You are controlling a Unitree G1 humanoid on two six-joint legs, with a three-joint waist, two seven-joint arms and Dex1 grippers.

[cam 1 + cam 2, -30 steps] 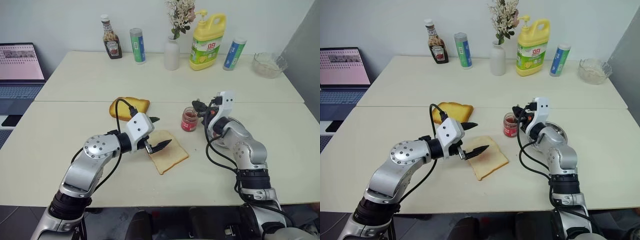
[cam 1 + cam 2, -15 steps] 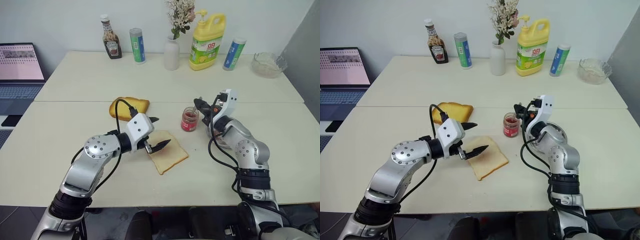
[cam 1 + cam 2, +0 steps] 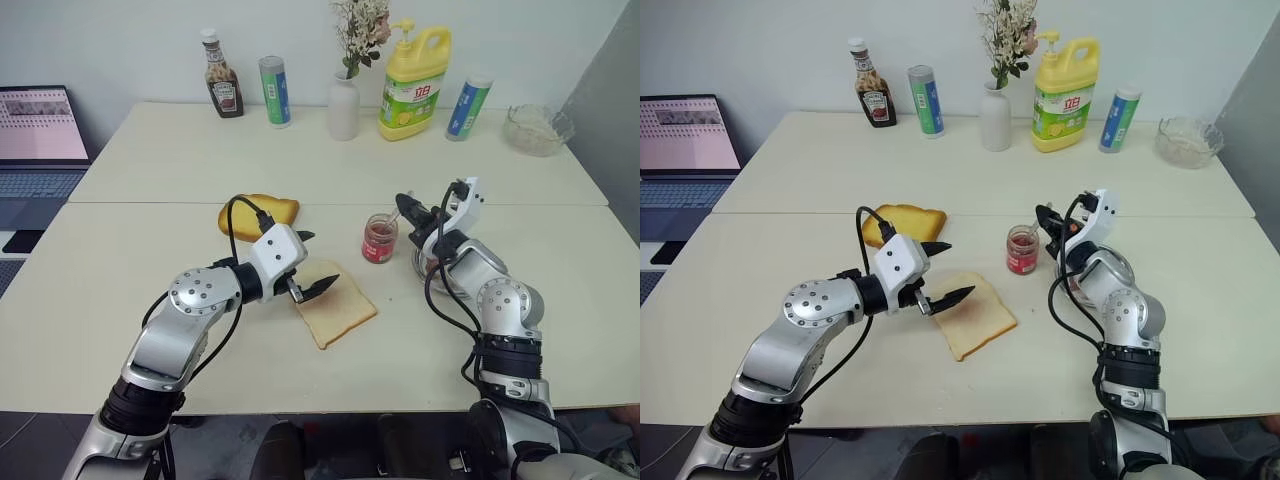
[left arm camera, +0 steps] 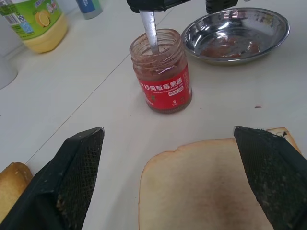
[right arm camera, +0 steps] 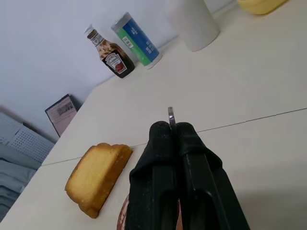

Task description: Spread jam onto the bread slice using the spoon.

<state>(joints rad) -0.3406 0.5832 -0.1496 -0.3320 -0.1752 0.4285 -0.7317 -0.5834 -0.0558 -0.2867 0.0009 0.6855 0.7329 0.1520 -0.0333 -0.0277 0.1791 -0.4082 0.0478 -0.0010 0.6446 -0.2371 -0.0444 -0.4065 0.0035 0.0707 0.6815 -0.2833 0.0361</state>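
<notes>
Spoon (image 4: 149,29) now in jam (image 4: 162,72) — wrist rolled

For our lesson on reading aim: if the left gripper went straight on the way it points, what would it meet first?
Probably the jam jar: it stands dead ahead between the open left gripper's fingers, past the bread slice's far edge below.

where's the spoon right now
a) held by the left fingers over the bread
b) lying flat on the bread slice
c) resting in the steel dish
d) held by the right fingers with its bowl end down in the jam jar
d: in the left wrist view the spoon hangs from the right gripper, which is shut on its handle, and dips into the open jam jar; the left gripper is open and empty over the bread slice.
</notes>
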